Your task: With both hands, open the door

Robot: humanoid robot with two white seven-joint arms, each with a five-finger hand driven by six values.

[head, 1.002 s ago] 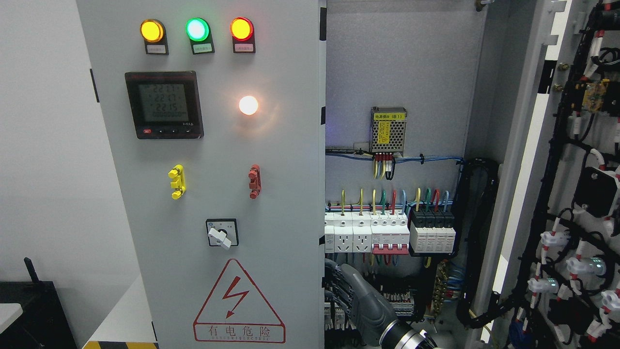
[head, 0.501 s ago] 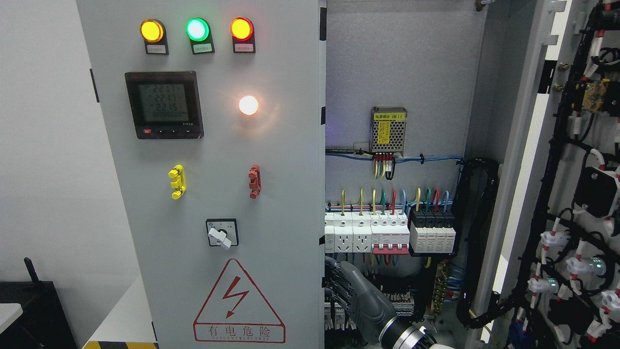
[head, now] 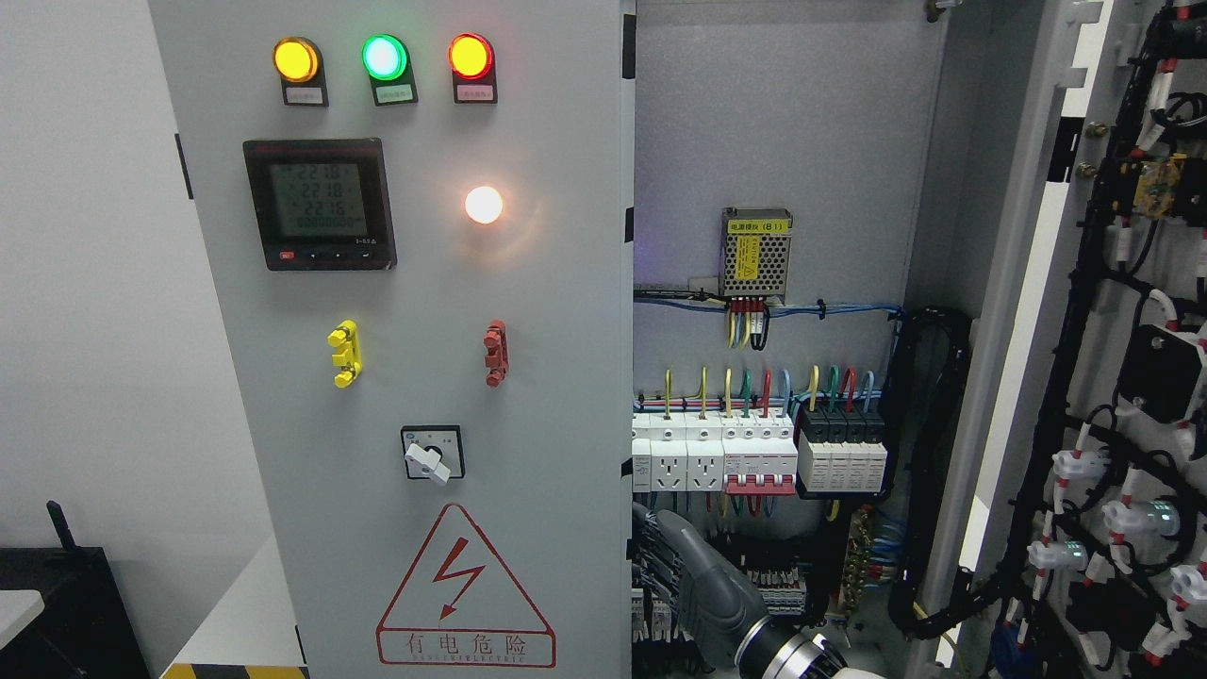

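The cabinet's left door (head: 528, 377) is a grey panel with three lamps, a meter and a lightning warning sign. It still covers the left half of the cabinet. Low at its right edge is my right hand (head: 660, 566), grey and black, its arm coming in from the bottom right of the middle. The fingers (head: 657, 556) curl round that edge, and their tips are hidden behind the door. The right door (head: 1028, 283) stands swung wide open, showing its wired inner face. My left arm is out of sight.
Inside the open half are a power supply (head: 755, 253), rows of breakers (head: 754, 453) and cable bundles (head: 929, 453). A black box (head: 66, 604) sits at the lower left beside a white wall. Yellow-black floor tape (head: 231, 670) runs under the cabinet.
My right hand has stayed almost still at the left door's edge, with about as much of the wrist showing. The door itself has not visibly moved.
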